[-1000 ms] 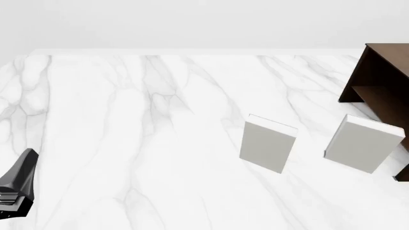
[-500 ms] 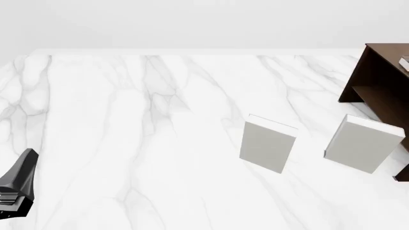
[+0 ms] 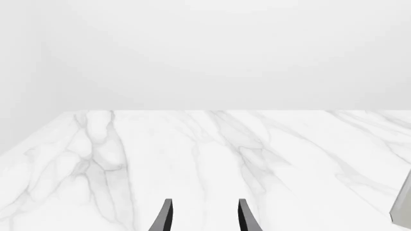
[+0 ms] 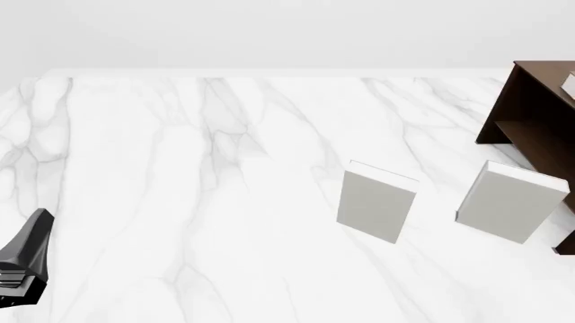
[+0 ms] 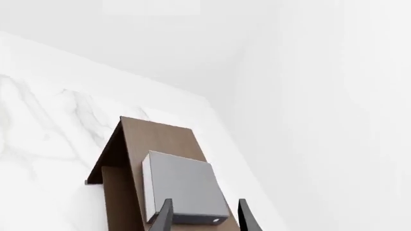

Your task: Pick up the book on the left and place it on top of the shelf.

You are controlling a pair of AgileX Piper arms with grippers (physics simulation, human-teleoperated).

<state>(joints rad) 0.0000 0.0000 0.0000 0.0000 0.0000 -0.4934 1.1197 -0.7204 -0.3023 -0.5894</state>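
The book (image 5: 183,190) shows a grey cover and white page edges and lies flat on the top of the dark brown shelf (image 5: 163,139). My right gripper (image 5: 204,216) hangs just above the book's near end, open, its fingers (image 5: 165,214) apart and holding nothing. In the front view the shelf (image 4: 539,121) is at the right edge, and only a pale sliver of the book (image 4: 569,83) peeks in on its top. My left gripper (image 3: 204,219) is open over bare marble; its arm (image 4: 25,259) rests at the lower left.
Two light grey books stand upright on the marble table (image 4: 198,202): one mid-right (image 4: 376,202), one (image 4: 510,202) close in front of the shelf. The edge of one of them (image 3: 403,207) shows in the left wrist view.
A pale sliver of the book has come into the front view on the shelf top and shifted slightly. The left arm and both light books have not moved.
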